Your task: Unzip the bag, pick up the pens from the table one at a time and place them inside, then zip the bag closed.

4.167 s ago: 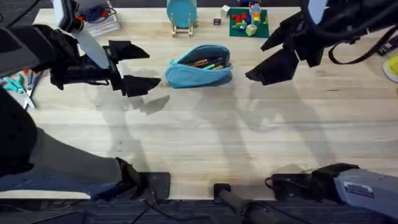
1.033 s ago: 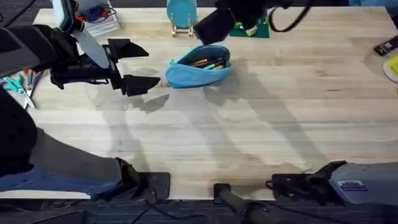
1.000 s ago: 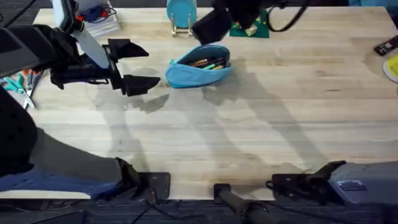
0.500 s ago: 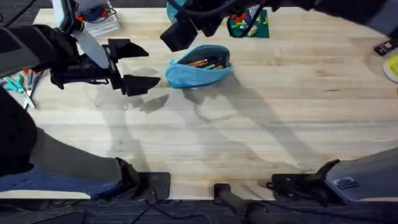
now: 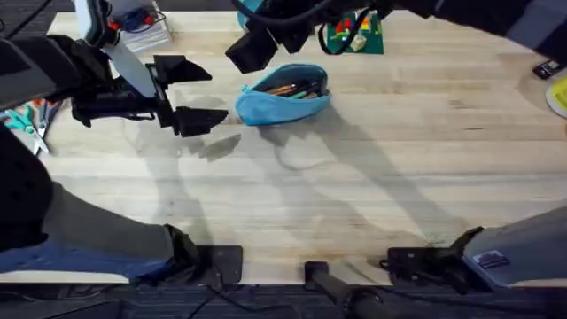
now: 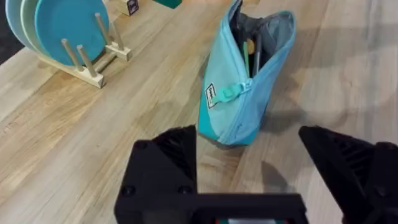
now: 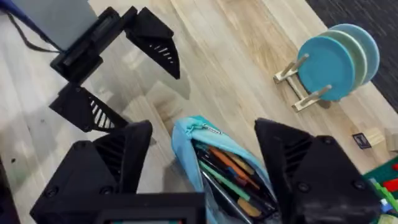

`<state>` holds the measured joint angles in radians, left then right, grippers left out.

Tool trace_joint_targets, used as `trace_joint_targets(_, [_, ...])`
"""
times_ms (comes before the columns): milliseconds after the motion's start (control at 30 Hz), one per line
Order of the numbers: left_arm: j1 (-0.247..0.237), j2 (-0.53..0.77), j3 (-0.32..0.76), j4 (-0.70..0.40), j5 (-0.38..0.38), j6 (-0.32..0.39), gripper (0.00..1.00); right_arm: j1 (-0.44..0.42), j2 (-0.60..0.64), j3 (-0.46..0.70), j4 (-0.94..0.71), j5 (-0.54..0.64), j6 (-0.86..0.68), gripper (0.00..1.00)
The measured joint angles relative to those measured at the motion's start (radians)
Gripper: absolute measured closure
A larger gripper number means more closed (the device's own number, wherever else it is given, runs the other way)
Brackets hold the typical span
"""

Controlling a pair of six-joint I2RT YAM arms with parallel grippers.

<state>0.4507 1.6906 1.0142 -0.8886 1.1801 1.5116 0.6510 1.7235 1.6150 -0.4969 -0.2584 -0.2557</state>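
The right pincer, black fingers spread and empty, hangs over the zipper-pull end of the soft light-blue fabric pouch — placed, I judge, to catch the pull and close it. The left pincer waits open just beside that end, likely to brace it. The pouch lies open on the light wooden table, pens inside.

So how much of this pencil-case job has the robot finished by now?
Mostly done, it seems. The soft light-blue fabric pouch stands unzipped on the light wooden table with pens and pencils already inside. The right tool, open, hovers over the pouch's zipper end; the left tool waits open beside it. Zipping it closed is what's left.
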Motion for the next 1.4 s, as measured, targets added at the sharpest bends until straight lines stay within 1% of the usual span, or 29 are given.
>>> trace_joint_targets(133, [0.000, 0.000, 0.000, 0.000, 0.000, 0.000, 0.007, 0.006, 0.000, 0.000, 0.002, 0.004, 0.013, 0.006])
trace_joint_targets(233, [0.000, 0.000, 0.000, 0.000, 0.000, 0.000, 0.007, 0.027, 0.000, 0.000, 0.012, 0.025, 0.017, 0.004])
trace_joint_targets(433, [0.000, 0.000, 0.000, 0.000, 0.000, 0.000, 0.007, 0.110, 0.000, 0.000, 0.053, 0.142, 0.017, 0.005])
trace_joint_targets(567, [0.000, 0.000, 0.000, 0.000, 0.000, 0.000, 0.007, 0.151, 0.000, 0.000, 0.065, 0.208, 0.016, 0.005])
trace_joint_targets(767, [0.000, 0.000, 0.000, 0.000, 0.000, 0.000, 0.008, 0.150, 0.006, 0.002, 0.066, 0.260, 0.022, 0.005])
trace_joint_targets(933, [0.000, 0.000, 0.000, -0.001, 0.000, 0.000, 0.008, 0.150, 0.057, 0.024, 0.034, 0.272, 0.064, 0.006])
trace_joint_targets(1067, [0.000, 0.000, 0.000, -0.001, 0.000, 0.000, 0.007, 0.150, 0.121, 0.084, -0.053, 0.274, 0.091, 0.006])
trace_joint_targets(1133, [0.000, 0.000, 0.000, -0.001, 0.000, 0.000, 0.007, 0.150, 0.158, 0.134, -0.099, 0.274, 0.104, 0.006])
trace_joint_targets(1267, [0.000, 0.000, 0.000, -0.001, 0.000, 0.000, 0.007, 0.149, 0.203, 0.197, -0.119, 0.274, 0.133, 0.005])
trace_joint_targets(1400, [0.000, 0.000, 0.000, -0.001, 0.000, 0.000, 0.008, 0.149, 0.220, 0.211, -0.135, 0.274, 0.151, 0.007])
